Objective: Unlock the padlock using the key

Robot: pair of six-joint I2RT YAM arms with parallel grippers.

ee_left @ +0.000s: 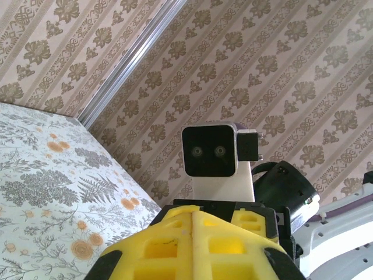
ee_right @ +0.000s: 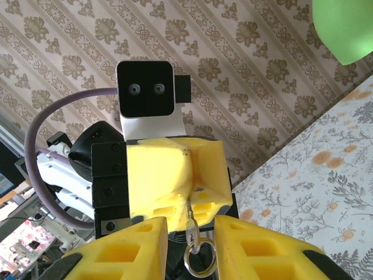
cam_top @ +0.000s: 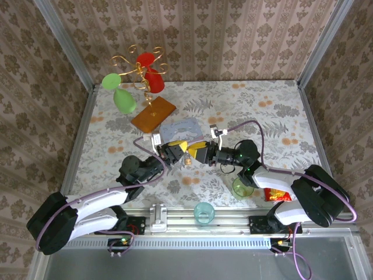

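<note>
Since a lock this small needs one arm to steady it while the other works it open, I judge that is why the tips meet nose to nose above the counter (cam_top: 262,116). The left pincer (cam_top: 179,149) is clamped tight. A thin silver piece (ee_right: 189,219) pokes from its seam and ends in a ring (ee_right: 198,259), but I cannot tell what it clamps. The padlock (cam_top: 188,157) hangs just beside the left pincer's tips, between it and the right pincer (cam_top: 195,153), whose jaws stand narrowly apart around that ring.
</note>
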